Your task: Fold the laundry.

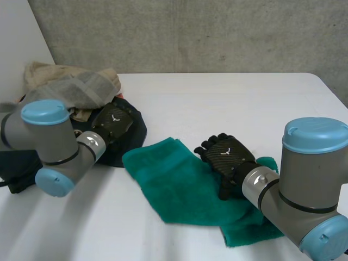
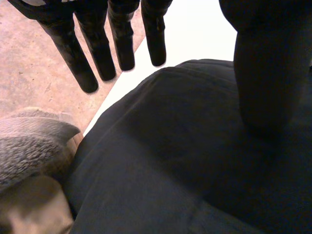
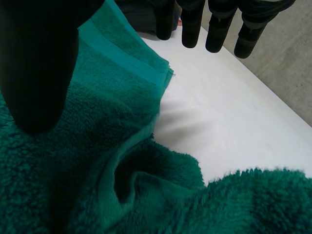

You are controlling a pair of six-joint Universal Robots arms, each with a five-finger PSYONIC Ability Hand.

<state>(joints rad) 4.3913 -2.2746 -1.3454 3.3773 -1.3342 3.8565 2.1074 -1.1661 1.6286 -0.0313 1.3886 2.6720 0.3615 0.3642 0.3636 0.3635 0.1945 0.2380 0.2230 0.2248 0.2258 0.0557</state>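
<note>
Green towel lying rumpled under the right hand, with the rest of the laundry waiting beside it.

The green towel is lying on the white table. One part is spreading fairly flat with a banded hem showing, and the part nearest the right arm is bunching into thick, fluffy humps. No neat fold is showing, so the job is looking barely begun. The right hand is hovering over the towel's far edge, fingers straight and reaching past it above bare table, thumb spread over the towel, gripping nothing. Just beside the towel on its left, a dark garment is lying crumpled. The left hand is hanging over it with straight fingers, thumb close above the cloth, holding nothing. Beyond that garment from the towel, a beige-and-grey heap is sitting unsorted. By this reckoning, every piece is waiting to be folded.
</note>
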